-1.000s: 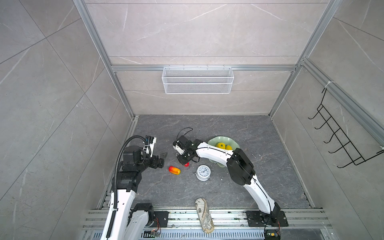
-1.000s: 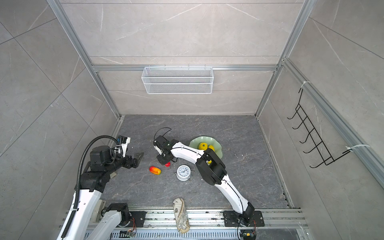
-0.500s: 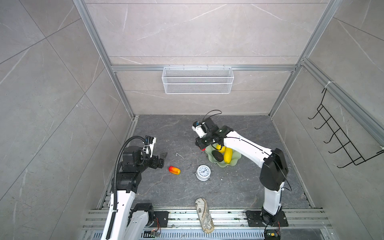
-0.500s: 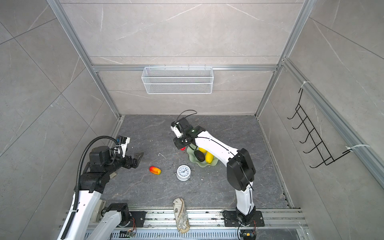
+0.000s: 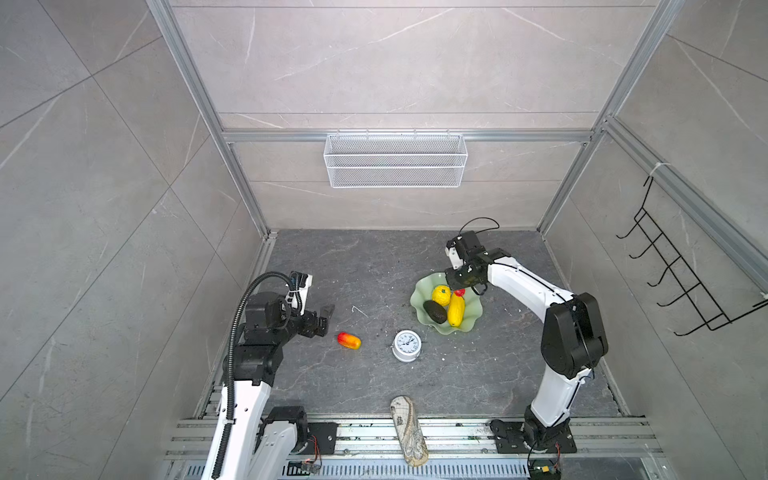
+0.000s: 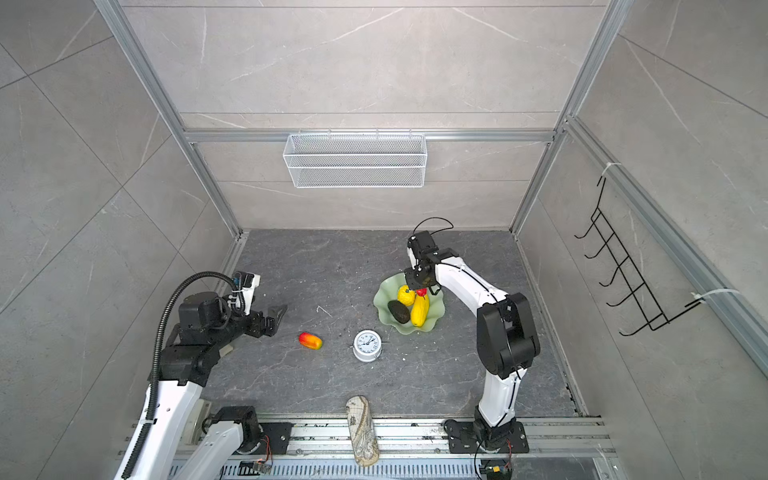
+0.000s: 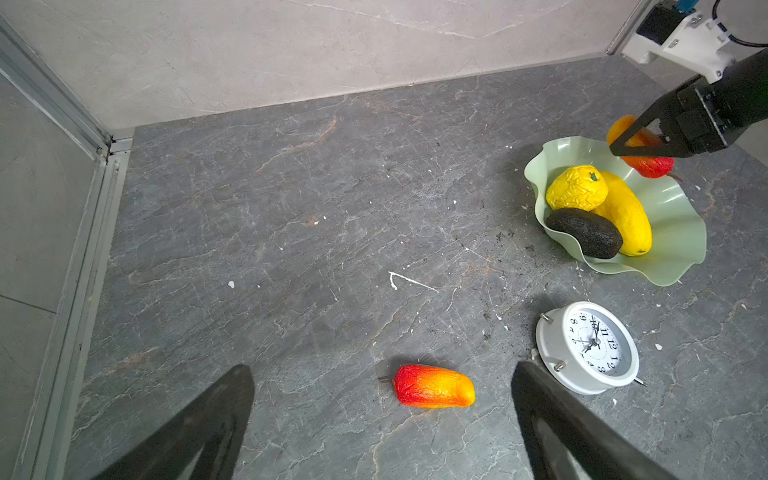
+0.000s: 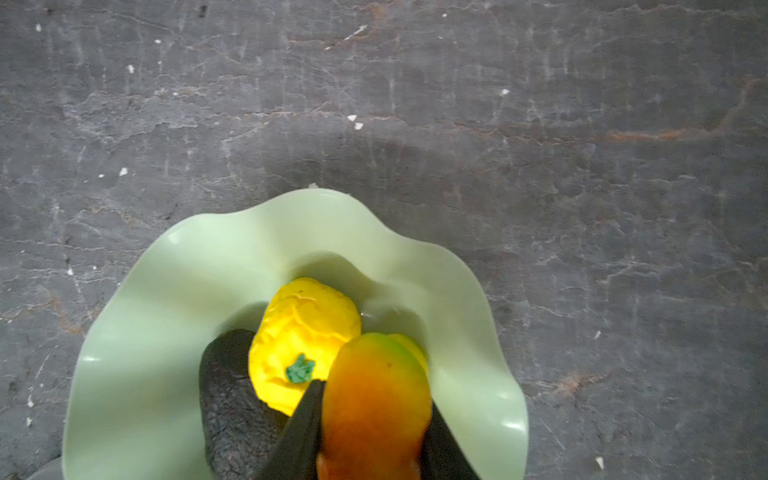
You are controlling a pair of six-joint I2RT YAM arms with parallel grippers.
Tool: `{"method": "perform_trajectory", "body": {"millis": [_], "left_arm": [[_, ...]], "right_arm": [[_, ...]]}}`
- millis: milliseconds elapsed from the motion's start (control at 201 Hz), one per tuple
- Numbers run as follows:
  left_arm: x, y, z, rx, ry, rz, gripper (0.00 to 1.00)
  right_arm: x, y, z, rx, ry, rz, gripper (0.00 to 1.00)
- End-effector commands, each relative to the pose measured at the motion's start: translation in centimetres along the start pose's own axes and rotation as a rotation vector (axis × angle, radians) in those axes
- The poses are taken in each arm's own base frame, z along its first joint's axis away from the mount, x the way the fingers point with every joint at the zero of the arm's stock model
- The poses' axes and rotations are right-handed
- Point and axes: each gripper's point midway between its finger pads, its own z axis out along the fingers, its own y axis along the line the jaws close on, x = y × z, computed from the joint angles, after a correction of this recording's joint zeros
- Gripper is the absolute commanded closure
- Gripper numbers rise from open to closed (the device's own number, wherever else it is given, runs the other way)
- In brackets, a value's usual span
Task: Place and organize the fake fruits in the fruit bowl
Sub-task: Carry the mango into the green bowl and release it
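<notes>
The pouch [image 5: 409, 430] lies across the worktop's near edge; your left gripper [image 5: 326, 319] hangs released by the left edge, a mango [image 5: 349, 340] near it; the clock [image 5: 407, 345] stands mid-worktop; right of centre, the bowl [image 5: 419, 291] holds avocado [image 5: 434, 311], long yellow fruit [image 5: 456, 311] and bumpy yellow fruit [image 5: 440, 295]; over its far rim your right gripper [image 5: 459, 289] grasps the second mango [image 8: 374, 407].

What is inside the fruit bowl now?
A bumpy yellow fruit, a long yellow fruit and an avocado lie in the fruit bowl. The right gripper holds a mango above it. The floor beneath them is hidden.
</notes>
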Motion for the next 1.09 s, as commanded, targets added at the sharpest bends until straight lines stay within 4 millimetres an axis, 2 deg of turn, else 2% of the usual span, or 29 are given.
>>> {"method": "perform_trajectory", "body": {"millis": [0, 214, 662, 956, 1085], "left_arm": [[-0.5, -0.1, 0.0, 0.005, -0.023, 0.013, 0.0], [-0.4, -0.1, 0.2, 0.007, -0.016, 0.01, 0.0], [-0.4, -0.1, 0.4, 0.013, -0.008, 0.007, 0.0], [-0.4, -0.2, 0.3, 0.017, -0.012, 0.006, 0.0], [-0.4, -0.2, 0.2, 0.014, -0.016, 0.008, 0.0]], "right_arm": [[0.3, -0.8, -0.8, 0.029, -0.002, 0.001, 0.81], [1.5, -1.6, -0.1, 0.065, 0.032, 0.021, 0.81], [5.3, -2.9, -0.7, 0.147, 0.123, 0.163, 0.78], [5.6, -2.6, 0.6, 0.139, 0.138, 0.168, 0.67], [5.7, -2.5, 1.3, 0.136, 0.148, 0.168, 0.67]]}}
